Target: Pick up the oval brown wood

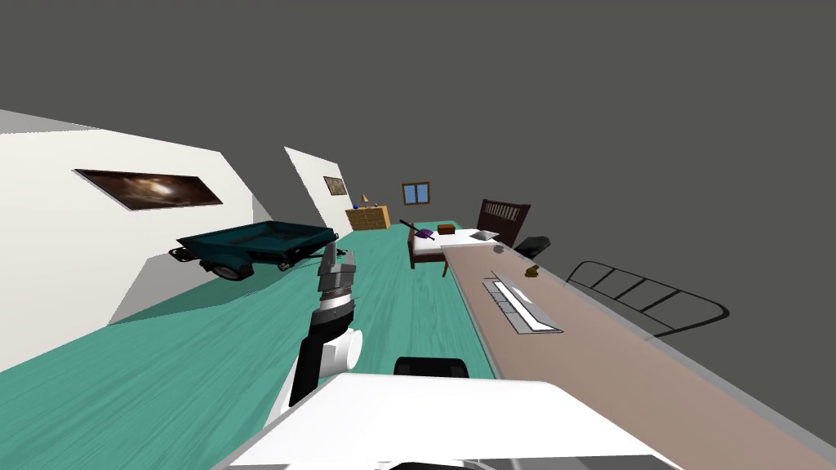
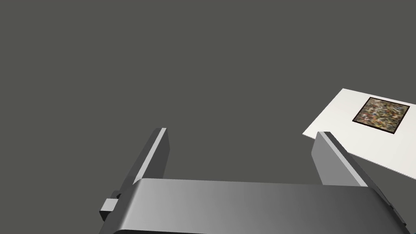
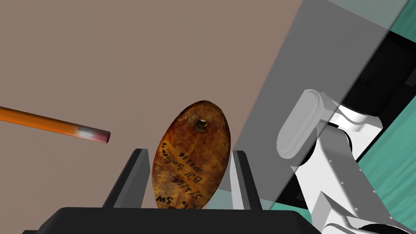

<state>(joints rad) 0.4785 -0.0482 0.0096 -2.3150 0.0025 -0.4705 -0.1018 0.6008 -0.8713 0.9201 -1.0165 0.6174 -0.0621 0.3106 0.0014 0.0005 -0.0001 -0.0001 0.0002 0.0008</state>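
The right hand (image 3: 190,151) is clenched on the oval brown wood (image 3: 191,138), a flat disc that stands on edge between the two fingers (image 3: 138,178), which lie close against its narrow sides. The wood is dark reddish brown with a small hole near its far end and black handwriting across the half nearer the hand's body. Behind it spreads the pinkish brown surface (image 3: 122,53); whether the wood touches it cannot be told. An orange pencil (image 3: 48,124) with a metal band and a pink eraser lies beside the hand, its eraser end pointing toward the wood, apart from it. Past the surface's grey edge the teal floor (image 3: 402,170) shows.

In the head view the left hand (image 1: 337,261) is raised at the centre left of the frame, over the teal floor, well apart from the long surface (image 1: 620,367) that runs down the right side. Its fingers (image 2: 154,154) are released, standing wide apart with nothing between them. A grey keyboard (image 1: 522,306) lies on the surface right of centre. A dark teal trailer (image 1: 253,245) stands at middle left, and a bed (image 1: 445,241) just above centre
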